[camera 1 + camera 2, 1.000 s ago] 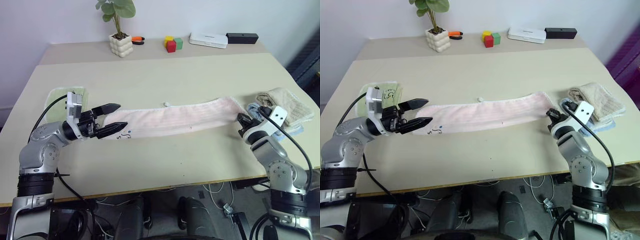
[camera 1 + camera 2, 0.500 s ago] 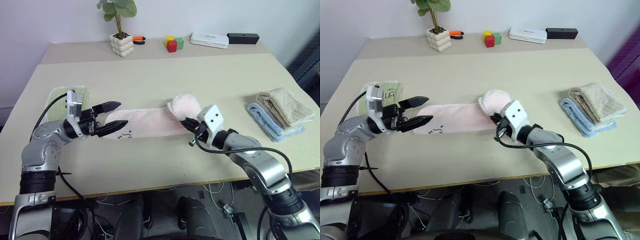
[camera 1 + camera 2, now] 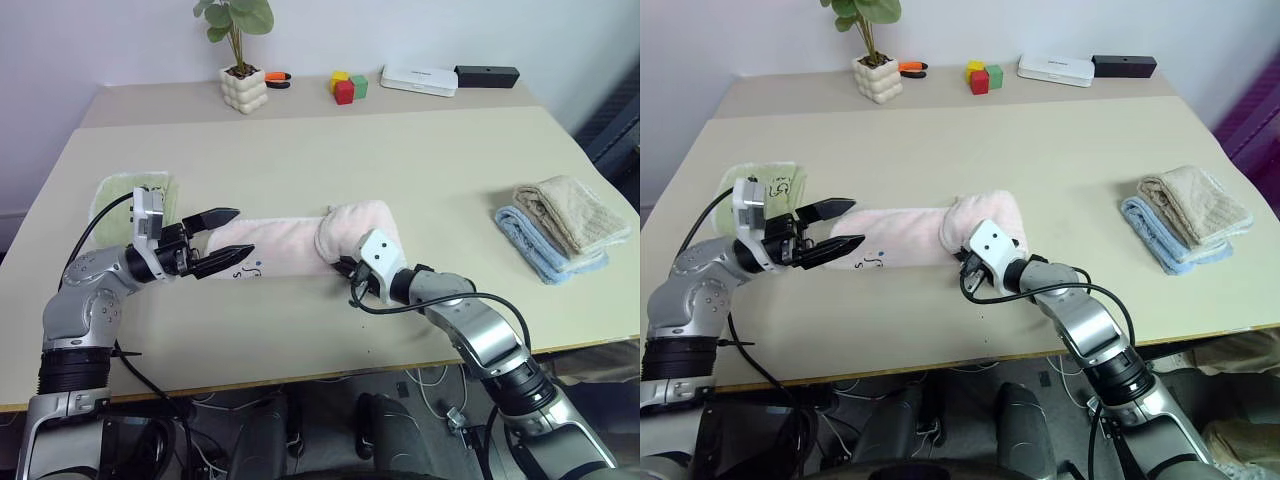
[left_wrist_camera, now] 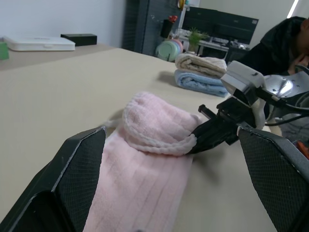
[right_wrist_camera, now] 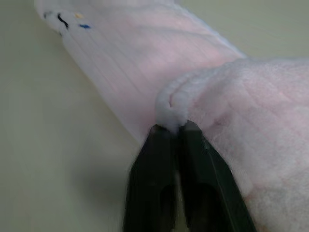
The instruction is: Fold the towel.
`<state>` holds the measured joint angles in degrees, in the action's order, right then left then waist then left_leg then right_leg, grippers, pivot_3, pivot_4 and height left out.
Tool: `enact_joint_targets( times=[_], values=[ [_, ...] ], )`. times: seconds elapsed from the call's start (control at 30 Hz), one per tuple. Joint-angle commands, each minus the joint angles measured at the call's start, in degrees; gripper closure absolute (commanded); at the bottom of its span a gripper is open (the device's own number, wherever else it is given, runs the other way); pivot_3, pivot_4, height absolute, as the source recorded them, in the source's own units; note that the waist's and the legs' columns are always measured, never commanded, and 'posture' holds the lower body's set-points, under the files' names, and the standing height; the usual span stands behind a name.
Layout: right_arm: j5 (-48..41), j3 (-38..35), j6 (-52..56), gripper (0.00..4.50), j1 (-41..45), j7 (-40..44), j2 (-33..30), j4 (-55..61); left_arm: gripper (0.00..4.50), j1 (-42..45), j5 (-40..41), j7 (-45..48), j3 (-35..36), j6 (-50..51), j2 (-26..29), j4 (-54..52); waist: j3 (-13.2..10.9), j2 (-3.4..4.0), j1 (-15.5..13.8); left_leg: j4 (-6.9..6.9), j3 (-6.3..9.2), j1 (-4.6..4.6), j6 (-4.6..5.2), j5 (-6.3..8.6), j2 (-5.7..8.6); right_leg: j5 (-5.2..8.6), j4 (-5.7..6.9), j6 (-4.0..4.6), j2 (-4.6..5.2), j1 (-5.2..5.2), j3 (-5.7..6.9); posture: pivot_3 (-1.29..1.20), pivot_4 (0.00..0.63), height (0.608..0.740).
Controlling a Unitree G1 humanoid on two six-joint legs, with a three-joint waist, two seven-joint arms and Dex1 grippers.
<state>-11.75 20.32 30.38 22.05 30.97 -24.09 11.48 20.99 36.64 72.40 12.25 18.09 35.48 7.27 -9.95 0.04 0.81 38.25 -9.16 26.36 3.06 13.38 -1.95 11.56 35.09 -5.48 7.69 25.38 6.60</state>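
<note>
The pale pink towel [image 3: 290, 243] lies as a long strip on the table, its right end doubled back over the middle in a soft hump [image 3: 355, 222]. My right gripper [image 3: 345, 270] sits low at the front of that hump. In the right wrist view its black fingers [image 5: 161, 145] are pinched together on the towel's stitched edge [image 5: 170, 108]. My left gripper [image 3: 246, 231] hovers open over the towel's left end, by the small printed mark [image 3: 252, 270], with nothing between its fingers [image 4: 72, 183].
A light-green cloth [image 3: 140, 190] lies behind the left arm. Folded beige and blue towels [image 3: 565, 225] are stacked at the right edge. A potted plant [image 3: 243, 88], coloured blocks [image 3: 345, 87], a white box [image 3: 418, 79] and a black box [image 3: 486, 75] line the back.
My right gripper has carried the towel's right end leftward across the table and down, doubling it over the middle. The left gripper has stayed in place, open.
</note>
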Motion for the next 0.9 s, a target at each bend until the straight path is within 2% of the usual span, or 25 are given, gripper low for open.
enact_joint_targets(
  times=[0.03,0.13,0.2,0.33,0.43,0.53,0.63,0.67,0.83,0.9],
  values=[
    [-0.4,-0.3,1.0,2.59,1.2,0.6,2.3,1.3,0.00,0.2,0.2,-0.2,0.9,-1.4,-0.1,-1.2,0.0,0.00,0.0,0.00,0.00,0.00,-0.01,0.00,0.00,0.00,0.00,0.00,0.00,0.00,0.00,0.00,0.150,0.740],
    [1.8,-0.1,0.2,1.13,1.1,1.2,1.7,2.2,0.00,0.3,0.3,-0.2,0.9,-1.6,-0.1,-0.9,0.0,0.00,-0.1,0.00,0.01,0.01,-0.01,0.00,0.02,0.00,0.00,0.00,0.01,0.00,0.01,0.00,0.150,0.740],
    [0.7,-1.4,-1.1,0.11,0.9,4.8,-0.4,3.5,0.00,0.5,0.2,0.0,0.8,-2.0,-0.1,-0.4,0.0,0.00,-0.1,0.00,0.00,0.01,-0.01,0.01,0.03,0.00,-0.01,0.01,0.01,-0.01,0.00,0.00,0.150,0.740],
    [-12.4,-13.7,0.2,0.11,2.6,8.0,2.9,3.7,0.00,0.5,0.1,0.2,0.7,-2.7,-0.2,0.2,0.0,-0.01,0.0,-0.01,0.00,0.00,-0.02,0.00,0.01,-0.01,0.00,-0.01,0.00,0.01,0.00,0.00,0.150,0.740],
    [-14.1,-17.2,0.5,1.05,4.9,7.5,3.6,1.8,0.00,0.0,0.2,-0.8,1.1,-2.7,-0.7,0.2,0.0,0.00,0.0,-0.02,0.01,0.00,-0.02,0.00,-0.01,-0.10,0.00,-0.17,-0.02,0.00,0.02,0.00,0.150,0.740],
    [-16.1,-19.8,1.3,2.49,7.4,5.1,6.5,-0.8,0.00,-1.8,2.5,-2.9,2.1,0.4,-1.5,-2.0,0.0,0.00,0.1,-0.02,0.01,0.00,-0.02,0.00,0.00,-0.10,0.01,-0.17,-0.02,0.00,0.01,0.00,0.150,0.740],
    [-7.6,-16.6,-5.4,4.19,8.4,2.3,6.8,-7.3,0.00,-4.9,9.0,-10.3,4.6,9.7,-2.9,-7.5,0.0,-0.01,0.2,-0.04,0.01,-0.01,-0.01,-0.01,0.00,-0.11,0.03,-0.18,-0.01,0.00,0.01,0.00,0.150,0.740],
    [-5.5,-15.9,-7.2,4.46,8.6,1.2,7.2,-9.7,0.00,-6.0,11.1,-13.6,5.2,13.7,-3.2,-9.1,0.0,-0.01,0.3,-0.04,0.01,0.00,0.01,-0.02,0.00,-0.11,0.03,-0.18,-0.01,0.00,0.01,0.00,0.150,0.740],
    [-6.3,-16.6,-10.4,4.46,9.7,-0.7,12.9,-12.7,0.00,-13.3,20.7,-25.0,9.6,24.4,-4.9,-17.9,0.0,0.02,0.5,-0.05,0.02,-0.01,0.07,-0.10,0.00,-0.11,0.10,-0.20,-0.02,0.01,-0.01,0.00,0.150,0.740],
    [-2.0,-15.1,-13.5,4.46,9.5,-1.9,12.8,-15.7,0.00,-17.9,28.0,-29.0,13.3,29.4,-5.4,-19.6,0.0,0.02,0.5,-0.07,0.05,-0.03,0.03,-0.13,-0.01,-0.11,0.16,-0.20,-0.06,0.01,0.00,0.00,0.150,0.740]
  ],
)
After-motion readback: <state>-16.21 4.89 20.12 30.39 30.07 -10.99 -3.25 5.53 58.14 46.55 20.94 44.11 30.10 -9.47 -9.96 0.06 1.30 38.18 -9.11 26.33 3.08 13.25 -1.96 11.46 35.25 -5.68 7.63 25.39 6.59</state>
